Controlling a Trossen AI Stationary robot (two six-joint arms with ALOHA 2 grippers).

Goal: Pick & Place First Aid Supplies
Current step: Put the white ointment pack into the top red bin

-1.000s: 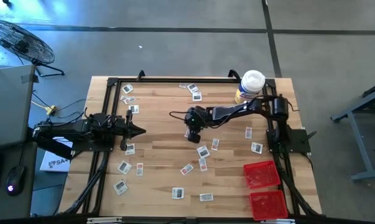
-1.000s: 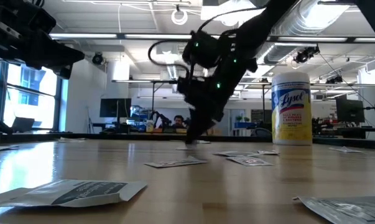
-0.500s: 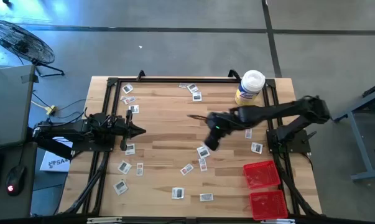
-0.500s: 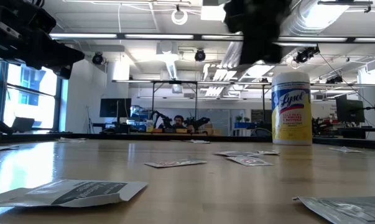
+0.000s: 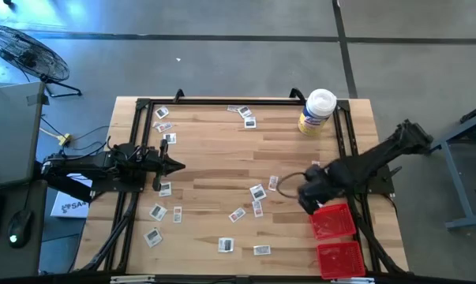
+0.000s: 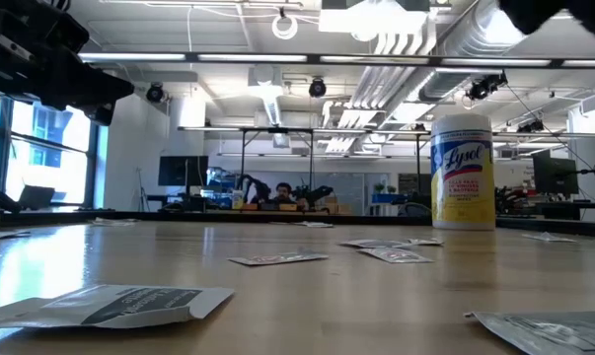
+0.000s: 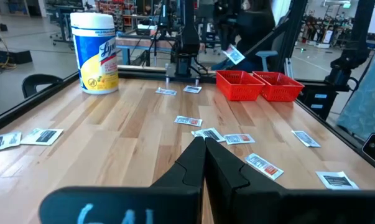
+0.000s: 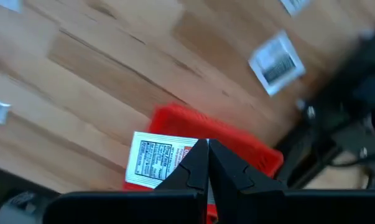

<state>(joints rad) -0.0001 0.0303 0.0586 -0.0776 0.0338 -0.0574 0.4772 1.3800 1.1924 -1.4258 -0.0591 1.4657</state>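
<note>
I have the right gripper clamped on one first aid packet, carried above the near edge of the nearer red tray, the one closer to the worktop's middle. The left gripper has its jaws closed on nothing and waits high over the worktop's left side.

To do the drop well, I would bring the packet further in over the tray's middle before releasing, since it hangs just at the rim and a flat, light sachet could flutter and land on the edge or the wood. I would lower close to the tray floor, then part the jaws fully and lift straight up so the packet does not stick to a finger.

The packet is a small flat white rectangle with dark print and a red mark, pinched at one end. The other packets lie scattered flat across the worktop, several just left of the tray. The second red tray sits beside the first.
</note>
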